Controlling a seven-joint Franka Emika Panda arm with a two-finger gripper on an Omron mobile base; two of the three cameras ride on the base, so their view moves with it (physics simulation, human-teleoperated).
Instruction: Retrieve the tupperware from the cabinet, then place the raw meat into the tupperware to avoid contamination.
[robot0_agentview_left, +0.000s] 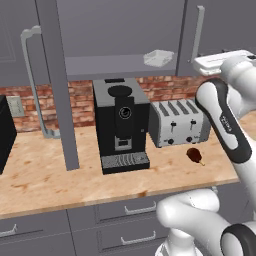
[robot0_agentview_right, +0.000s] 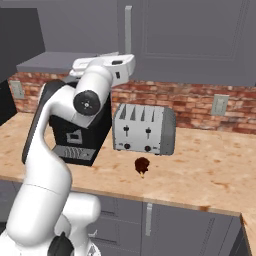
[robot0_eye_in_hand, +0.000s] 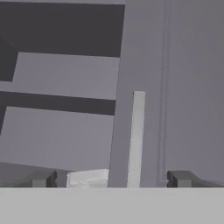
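In the left base view, a tall open cabinet door stands edge-on at the left, its long bar handle curving down towards the brick wall. Just right of that door a black coffee machine sits on the wooden tabletop, under the open cabinet. On the cabinet's bottom shelf, towards its right end, lies the tupperware, pale and translucent, resting flat and apart from the arm. Below it and just right of the coffee machine stands the silver toaster, and in front of the toaster's right half the raw meat lies on the bare tabletop, near the toaster but not touching it. Further right the white arm rises, its hand held up at the level of the cabinet shelf beside the closed right door's vertical handle. In the hand view the gripper is spread wide with nothing between its fingertips, which stand far apart at the bottom; a corner of the tupperware shows low between them, left of the door edge and its pale handle. In the right base view the raw meat lies before the toaster, and grey drawers run beneath the tabletop.
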